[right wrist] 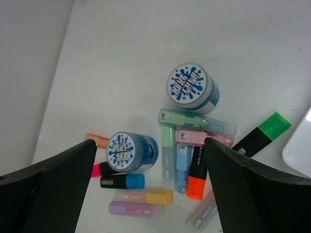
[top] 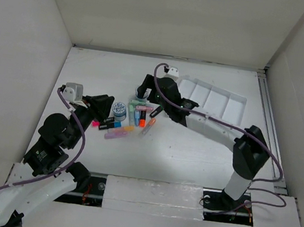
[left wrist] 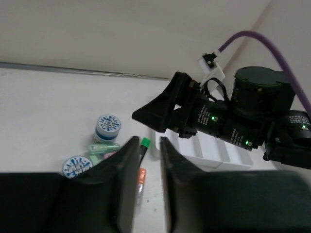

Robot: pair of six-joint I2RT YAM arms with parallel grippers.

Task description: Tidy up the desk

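The desk (top: 191, 158) is a white tabletop. A heap of highlighters (top: 134, 119) lies at its middle left with a blue-and-white lidded tub (top: 119, 109) beside it. My right gripper (top: 143, 93) hangs open and empty over the heap. The right wrist view (right wrist: 150, 145) shows two lidded tubs (right wrist: 192, 86) (right wrist: 129, 151), a green-capped black marker (right wrist: 262, 133) and an orange-capped one (right wrist: 197, 172) under it. My left gripper (top: 107, 107) is high at the heap's left edge. Its jaws (left wrist: 148, 145) stand a narrow gap apart and hold nothing.
A white compartmented tray (top: 213, 98) lies at the back right, just behind the right arm; its corner shows in the right wrist view (right wrist: 299, 150). White walls bound the desk on the left, back and right. The right arm (left wrist: 233, 121) fills the left wrist view's right side.
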